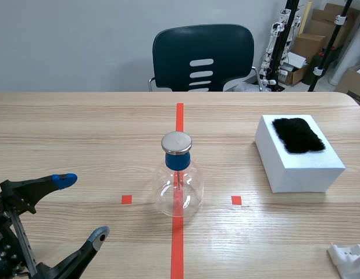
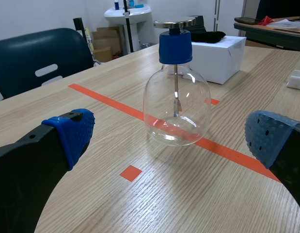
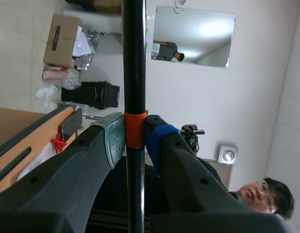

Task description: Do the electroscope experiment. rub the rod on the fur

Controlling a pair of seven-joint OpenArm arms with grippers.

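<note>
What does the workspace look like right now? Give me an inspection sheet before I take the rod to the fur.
Surface: wooden table with orange-red tape marks.
Job's things: electroscope upright on the centre tape line; fur lying on top of the white box, to the robot's right of the electroscope; rod held in the right tool.
Clutter: white object at the table's near right corner, only partly in view.
Tools: left tool open, low at the near left, holding nothing; right tool shut on the rod at its orange band, outside the scene view.
Cables: nothing seen.
Surroundings: chair across the table; cardboard boxes and black stands behind.
</note>
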